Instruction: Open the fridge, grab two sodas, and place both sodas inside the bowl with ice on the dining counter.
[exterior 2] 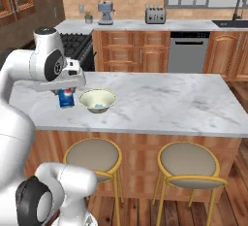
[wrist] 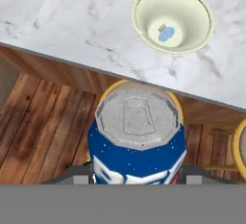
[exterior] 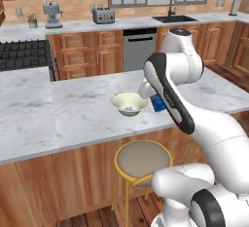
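Now the hand (exterior 2: 67, 95) pinches the blue can (exterior 2: 66, 99) just beside the bowl (exterior 2: 97, 100) on the white table (exterior 2: 174, 99). Something small and blue, maybe ice (wrist: 165, 34), sits inside the bowl.

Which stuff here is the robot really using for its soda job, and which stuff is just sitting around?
Part of the job:
- blue soda can, held in the end effector
- bowl with ice
- dining counter

Just sitting around:
- stools
- toaster
- coffee machine
- sink
- dishwasher
- stove
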